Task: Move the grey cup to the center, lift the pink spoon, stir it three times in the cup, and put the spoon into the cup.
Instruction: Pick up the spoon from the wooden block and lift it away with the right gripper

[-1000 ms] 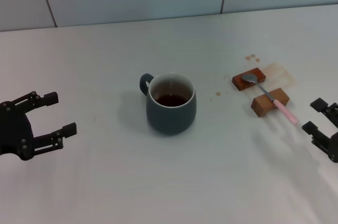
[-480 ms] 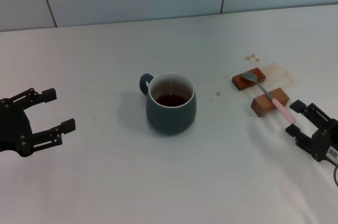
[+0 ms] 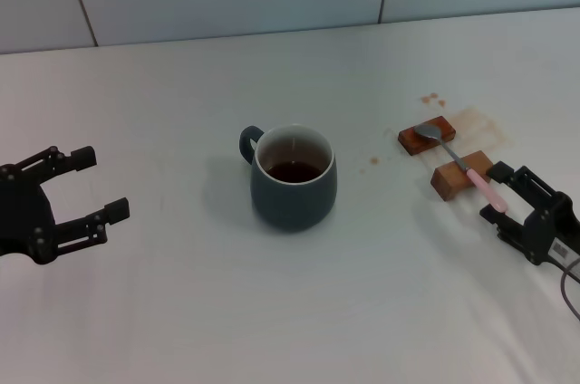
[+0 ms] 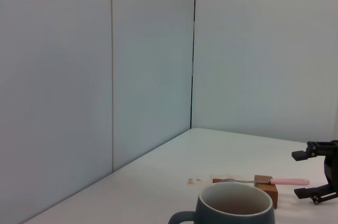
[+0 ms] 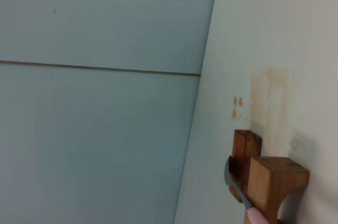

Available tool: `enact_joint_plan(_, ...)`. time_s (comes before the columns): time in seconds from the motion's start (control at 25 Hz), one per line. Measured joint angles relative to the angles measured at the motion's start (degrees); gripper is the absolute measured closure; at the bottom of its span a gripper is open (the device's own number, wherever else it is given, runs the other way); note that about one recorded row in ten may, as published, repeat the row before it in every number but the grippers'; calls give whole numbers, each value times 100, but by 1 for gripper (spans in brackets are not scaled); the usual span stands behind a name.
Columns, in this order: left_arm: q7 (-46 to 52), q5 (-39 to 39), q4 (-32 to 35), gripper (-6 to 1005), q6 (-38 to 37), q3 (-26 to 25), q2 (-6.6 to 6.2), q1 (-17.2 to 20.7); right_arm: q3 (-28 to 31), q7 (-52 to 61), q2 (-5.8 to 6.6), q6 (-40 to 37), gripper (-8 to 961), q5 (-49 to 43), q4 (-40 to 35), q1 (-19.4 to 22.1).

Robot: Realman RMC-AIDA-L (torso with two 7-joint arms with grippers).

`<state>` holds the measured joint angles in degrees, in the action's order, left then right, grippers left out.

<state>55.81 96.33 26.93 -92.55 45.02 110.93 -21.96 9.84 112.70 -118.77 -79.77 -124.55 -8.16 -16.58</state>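
The white table (image 3: pixel 181 312) carries everything, and the grey cup (image 3: pixel 294 177) stands near its middle, upright, with dark brown liquid inside and its handle turned to the far left. Far to the left of the cup, the left gripper (image 3: pixel 91 187) hovers over the table with its jaws released and nothing between them. To the right of the cup, well apart from it, two brown blocks (image 3: pixel 463 175) lie on a stained patch of the table. The right gripper (image 3: pixel 494 192) is just beyond the nearer block, on the side away from the cup, with its jaws spread. The pink spoon (image 3: pixel 464 167) rests across both blocks. Its metal bowl is on the farther block, and the tip of its pink handle reaches between the spread jaws, not clamped.
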Motion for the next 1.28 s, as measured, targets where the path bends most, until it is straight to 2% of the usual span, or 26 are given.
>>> enact_joint_plan(0.84, 16, -2, 41, 165, 2, -90, 56, -40, -139, 73, 23, 228, 206, 0, 8, -255)
enact_joint_plan(1.2, 13, -9, 40, 164, 3, -90, 63, -54, -169, 224, -4, 386, 240, 54, 3, -175)
enact_joint_plan(1.28, 12, -9, 40, 164, -4, -90, 63, -54, -167, 227, -7, 394, 335, 61, 4, -168)
